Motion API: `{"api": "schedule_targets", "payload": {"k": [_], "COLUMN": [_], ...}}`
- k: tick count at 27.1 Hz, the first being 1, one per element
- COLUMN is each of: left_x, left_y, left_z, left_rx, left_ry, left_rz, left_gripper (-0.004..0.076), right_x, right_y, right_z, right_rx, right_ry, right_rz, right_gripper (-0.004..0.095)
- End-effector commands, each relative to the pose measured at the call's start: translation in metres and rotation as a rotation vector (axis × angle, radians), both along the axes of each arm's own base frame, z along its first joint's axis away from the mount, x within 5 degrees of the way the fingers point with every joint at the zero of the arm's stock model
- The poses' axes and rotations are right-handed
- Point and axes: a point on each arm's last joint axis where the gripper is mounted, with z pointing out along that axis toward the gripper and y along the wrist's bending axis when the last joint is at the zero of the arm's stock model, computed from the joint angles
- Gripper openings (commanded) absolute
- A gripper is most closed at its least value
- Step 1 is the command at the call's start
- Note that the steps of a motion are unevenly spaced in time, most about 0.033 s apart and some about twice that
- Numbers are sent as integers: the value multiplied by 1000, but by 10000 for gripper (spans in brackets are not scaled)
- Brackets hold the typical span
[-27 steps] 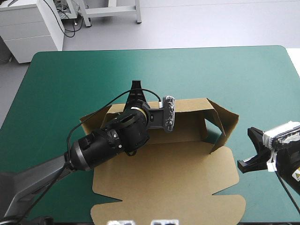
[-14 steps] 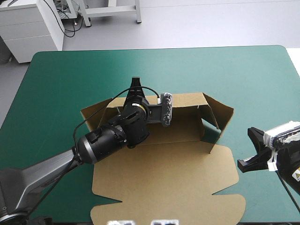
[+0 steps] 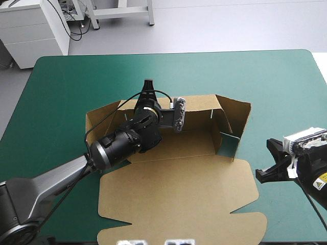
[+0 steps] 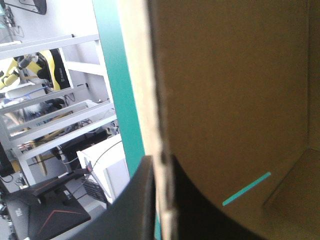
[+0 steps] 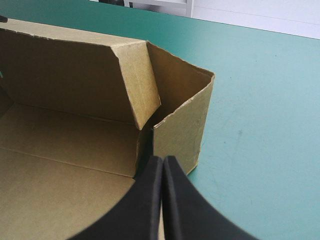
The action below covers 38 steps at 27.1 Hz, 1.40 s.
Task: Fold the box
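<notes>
**Q:** What is the left gripper [image 3: 148, 93] doing here?

**A:** It is pinching the box [image 3: 179, 196] at the top edge of the raised far wall [image 3: 196, 106]. One black finger is sitting outside and one inside, with the brown board running between them. The tray's floor is lying under its wrist, on the teal-green cover [image 3: 265, 76].

**Q:** And the right gripper [image 5: 162, 161]?

**A:** Its fingers are pressing together with nothing between them. The near end of the right side wall [image 5: 182, 125] is standing just ahead of its tips. The flat lid panel [image 5: 60, 195] is lying beside it.

**Q:** How is the board likely to be handling?

**A:** It is looking light, stiff between the scores and ready to bend along them. A one-sided pull is probably going to drag the whole sheet over the cover. The thin edges are looking easy to crush.

**Q:** Where is a hold looking safest?

**A:** Probably on a free wall edge close to a fold, as the left gripper is doing. The corner flap [image 5: 137, 82] and the side wall are likely needing a push from outside.
</notes>
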Motion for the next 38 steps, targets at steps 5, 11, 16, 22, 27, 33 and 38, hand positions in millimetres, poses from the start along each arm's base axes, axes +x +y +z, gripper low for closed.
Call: {"api": "schedule_targets", "payload": {"k": [5, 11, 16, 22, 27, 33, 38], "left_x": [-7, -3, -4, -4, -4, -4, -4], "left_y": [1, 4, 3, 3, 3, 3, 3], "left_z": [-19, -14, -15, -15, -16, -16, -16], "left_rx": [-24, 8, -10, -6, -14, -15, -15], "left_ry": [36, -38, -23, -21, -17, -17, -17], "left_rz": [-47, -30, -32, -33, -27, -28, -28], "left_gripper": [-8, -8, -8, -8, -8, -8, -8], "right_x": [5, 6, 14, 52, 117, 200, 265], "right_y": [0, 0, 1, 7, 19, 36, 50], "right_z": [11, 13, 26, 61, 86, 92, 66], "right_rx": [23, 31, 42, 18, -20, -20, -33], "right_ry": [-65, -92, -129, -131, -52, 135, 363], "right_rz": [-13, -19, -25, -24, -19, -7, 1], "right_gripper": [-19, -19, -19, -19, -19, -19, -19]}}
